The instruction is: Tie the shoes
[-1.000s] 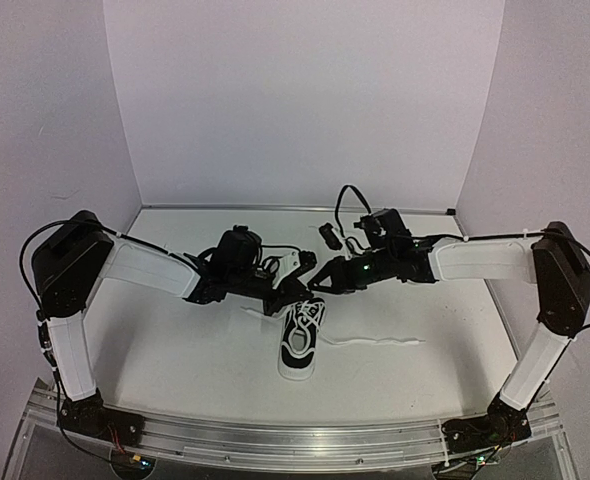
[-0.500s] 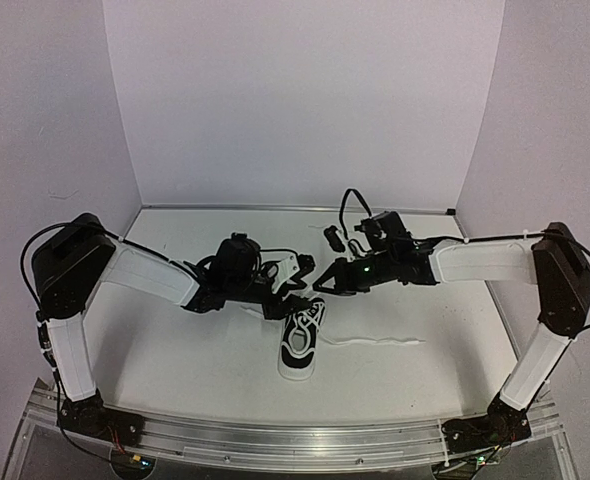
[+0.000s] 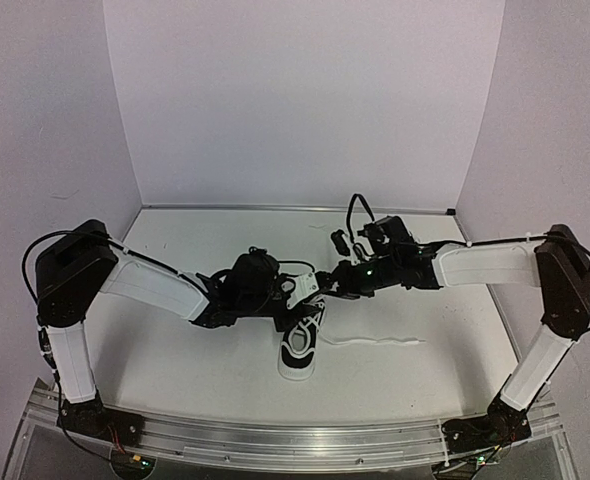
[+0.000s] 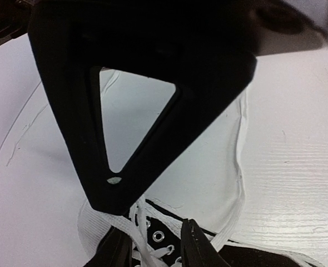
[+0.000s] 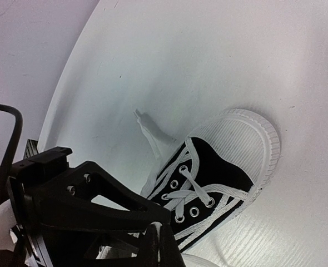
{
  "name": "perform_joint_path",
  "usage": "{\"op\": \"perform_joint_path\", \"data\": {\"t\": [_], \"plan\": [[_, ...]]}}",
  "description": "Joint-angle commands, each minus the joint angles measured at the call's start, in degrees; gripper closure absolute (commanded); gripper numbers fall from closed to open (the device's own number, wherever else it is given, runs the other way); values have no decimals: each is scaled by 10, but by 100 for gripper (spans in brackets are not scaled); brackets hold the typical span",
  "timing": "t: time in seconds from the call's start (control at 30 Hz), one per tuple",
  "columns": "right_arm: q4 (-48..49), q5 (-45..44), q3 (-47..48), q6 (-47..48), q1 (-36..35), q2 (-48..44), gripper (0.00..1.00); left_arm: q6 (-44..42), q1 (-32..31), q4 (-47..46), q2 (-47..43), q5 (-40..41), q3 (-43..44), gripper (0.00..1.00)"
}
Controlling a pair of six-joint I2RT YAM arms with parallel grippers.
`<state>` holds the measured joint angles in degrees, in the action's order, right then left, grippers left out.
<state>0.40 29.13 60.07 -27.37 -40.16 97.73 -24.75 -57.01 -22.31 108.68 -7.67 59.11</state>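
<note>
Counting one shoe [image 3: 298, 350] in view, two arms and two claws; lying near the middle of the white worktop [image 3: 175, 350], white toe cap pointing away from the arm bases; trailing one long white lace [image 3: 375, 342] loose across the worktop to the right; reaching in from the left and crowding the shoe's laced top, left claw [image 3: 300, 298] showing only one black triangular finger [image 4: 153, 83] up close, so cannot tell how wide; meeting it from the right, right claw [image 5: 157, 245] pinching fully closed just beside the eyelets, any lace between the tips being impossible to make out.
</note>
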Motion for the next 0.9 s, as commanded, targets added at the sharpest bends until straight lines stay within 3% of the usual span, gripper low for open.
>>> {"op": "perform_joint_path", "data": {"t": [0.0,0.3,0.53,0.7,0.87], "plan": [[17,-16,-3,-7,3,-26,100,-3,-2,8,2,73,30,73],[16,-18,-2,-6,3,-25,100,-19,-2,54,4,99,37,85],[16,-17,0,-7,3,-23,100,-26,-2,77,15,95,51,88],[11,-20,-2,-7,5,-31,100,-24,-2,68,14,80,45,100],[-2,-10,-58,-16,46,-89,62,-23,-2,30,-2,41,18,100]]}}
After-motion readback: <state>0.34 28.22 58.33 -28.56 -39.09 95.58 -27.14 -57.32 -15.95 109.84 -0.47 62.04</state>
